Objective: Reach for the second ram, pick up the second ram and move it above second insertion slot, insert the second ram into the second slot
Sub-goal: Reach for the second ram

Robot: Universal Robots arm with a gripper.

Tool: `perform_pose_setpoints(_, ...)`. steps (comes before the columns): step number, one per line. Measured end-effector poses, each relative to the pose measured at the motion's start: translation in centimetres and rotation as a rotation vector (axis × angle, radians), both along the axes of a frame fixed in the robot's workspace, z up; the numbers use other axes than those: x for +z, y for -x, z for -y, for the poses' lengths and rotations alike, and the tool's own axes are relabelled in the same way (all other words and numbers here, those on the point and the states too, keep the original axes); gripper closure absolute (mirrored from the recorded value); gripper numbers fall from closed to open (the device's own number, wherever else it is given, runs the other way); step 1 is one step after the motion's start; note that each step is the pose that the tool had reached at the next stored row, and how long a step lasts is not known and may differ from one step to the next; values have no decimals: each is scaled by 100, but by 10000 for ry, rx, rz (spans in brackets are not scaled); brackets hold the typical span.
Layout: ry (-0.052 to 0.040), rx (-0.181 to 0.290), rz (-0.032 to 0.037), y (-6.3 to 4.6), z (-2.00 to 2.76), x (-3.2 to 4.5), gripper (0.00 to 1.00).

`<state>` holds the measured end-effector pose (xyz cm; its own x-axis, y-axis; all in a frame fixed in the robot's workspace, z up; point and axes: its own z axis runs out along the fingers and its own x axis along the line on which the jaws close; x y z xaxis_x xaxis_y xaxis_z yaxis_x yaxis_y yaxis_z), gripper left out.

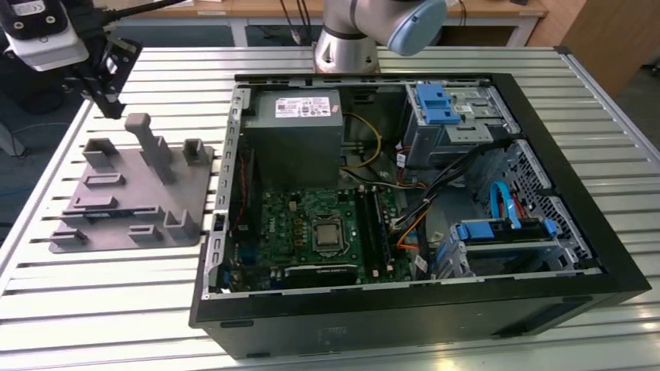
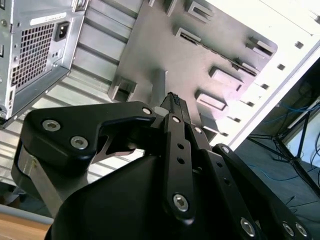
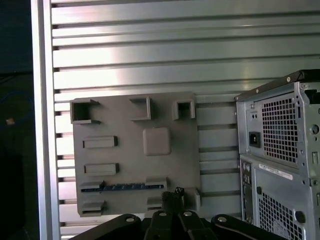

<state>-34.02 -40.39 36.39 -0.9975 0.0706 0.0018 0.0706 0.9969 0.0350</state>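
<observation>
On slatted table (image 1: 103, 309): fixture (image 1: 144, 197), second ram (image 3: 132, 186).

One ram (image 3: 130, 186), one holder plate (image 3: 130, 165), one computer case (image 1: 413, 317).

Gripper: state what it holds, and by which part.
Nothing. The gripper hangs bare above the grey fixture; the second ram lies in its holder there.

Slatted alu table (image 1: 154, 309) w/ grey fixture plate (image 1: 178, 193) (exterior view's left) & open PC case (image 1: 413, 317)
</observation>
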Motion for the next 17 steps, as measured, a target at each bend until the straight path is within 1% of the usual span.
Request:
perform_pose_setpoints(5, -1, 2, 1, 64, 26, -92, 90)
perform_pose_setpoints(17, 0, 2, 0, 130, 50, -248, 90)
